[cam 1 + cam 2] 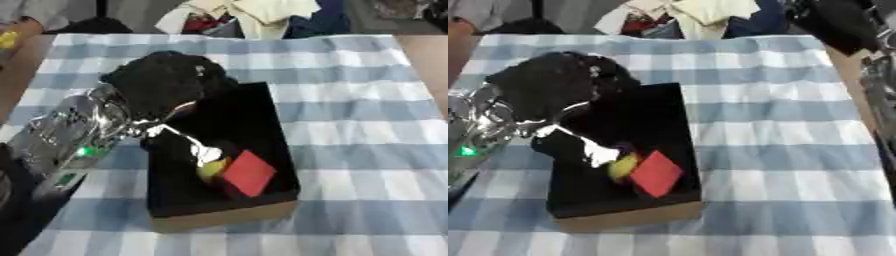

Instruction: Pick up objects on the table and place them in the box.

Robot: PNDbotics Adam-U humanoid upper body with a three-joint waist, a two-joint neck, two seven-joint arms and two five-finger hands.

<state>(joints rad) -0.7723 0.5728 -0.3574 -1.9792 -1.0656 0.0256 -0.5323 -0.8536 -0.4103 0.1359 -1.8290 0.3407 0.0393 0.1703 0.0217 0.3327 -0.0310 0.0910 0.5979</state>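
My left hand (166, 82) hangs over the black box (254, 120), fingers unreadable; withdrawing carelessly, I risk snagging the wall and dragging the box along the surface (350, 150)

Left hand (166, 82) hovering, silver forearm angled in, fingers unclear

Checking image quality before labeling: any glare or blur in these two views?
Left eye view: strong glare on the silver forearm and a white highlight inside the black box; left hand is a blurred black mass, fingers unreadable. Right eye view: same highlight beside the yellow object and red block; right arm is soft at the corner, hand unseen.
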